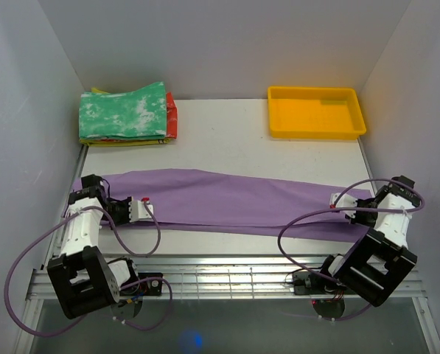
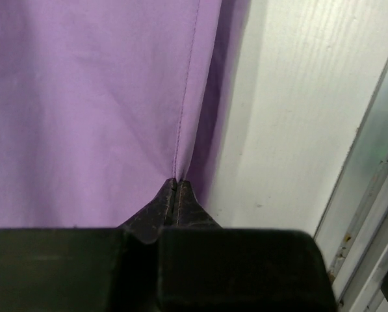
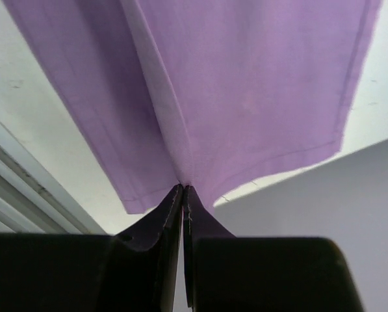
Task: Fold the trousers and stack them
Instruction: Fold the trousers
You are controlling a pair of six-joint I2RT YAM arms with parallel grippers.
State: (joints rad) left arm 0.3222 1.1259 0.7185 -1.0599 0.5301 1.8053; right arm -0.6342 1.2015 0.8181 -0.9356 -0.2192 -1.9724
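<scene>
**Both hands pinch the ends of the stretched trousers**

At the near edge of the table [image 1: 227, 125], the two arms reach inward from either side. The left hand [image 2: 175, 185] has its fingers pressed together on a fold of lilac cloth, with a stitched seam running up from the pinch. The right hand [image 3: 182, 188] is likewise closed tight on the cloth at the other end, where a hemmed edge hangs beside the grip; this is probably a leg opening, though the close view does not settle it.

The trousers [image 1: 234, 203] lie between the hands as one long, flat purple band across the near half of the table, wider toward the left and narrower toward the right.

Well beyond them, at the far left corner, a green-and-white folded garment [image 1: 124, 110] tops a small stack, with red [image 1: 172, 114] and yellow [image 1: 124, 141] cloth showing at its edges. At the far right sits a yellow tray [image 1: 315, 133], apart from the trousers
</scene>
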